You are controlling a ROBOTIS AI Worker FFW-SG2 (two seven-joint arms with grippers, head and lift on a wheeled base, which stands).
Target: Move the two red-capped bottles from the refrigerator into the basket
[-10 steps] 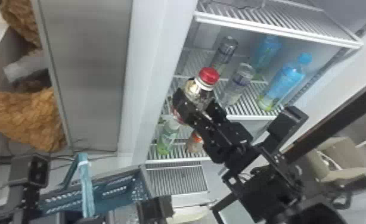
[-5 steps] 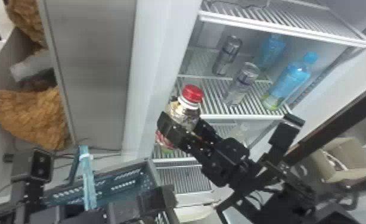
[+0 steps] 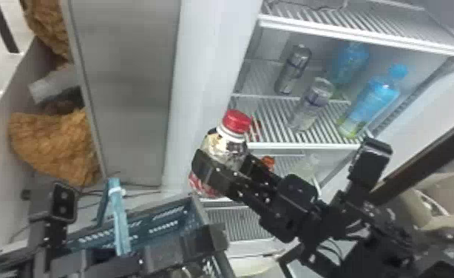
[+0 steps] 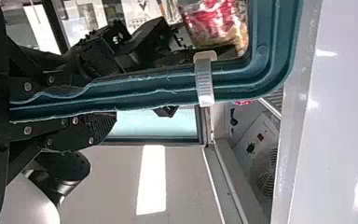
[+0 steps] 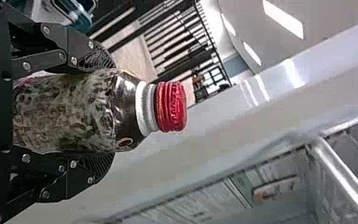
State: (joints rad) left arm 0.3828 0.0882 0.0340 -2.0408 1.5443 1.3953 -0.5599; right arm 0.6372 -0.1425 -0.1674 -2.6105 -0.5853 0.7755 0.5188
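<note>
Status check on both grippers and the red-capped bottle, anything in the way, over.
Left gripper clamped on basket handle. Right gripper holding red-capped bottle, cap up. Basket rim may need clearing on entry.

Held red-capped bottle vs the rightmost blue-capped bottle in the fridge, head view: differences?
The red-capped bottle is gripped by the right gripper; the blue-capped bottle stands on a shelf. The red-capped bottle's body is patterned, dark and beige; the blue-capped bottle's is light blue, yellow-green near its base. Both have their caps on.
</note>
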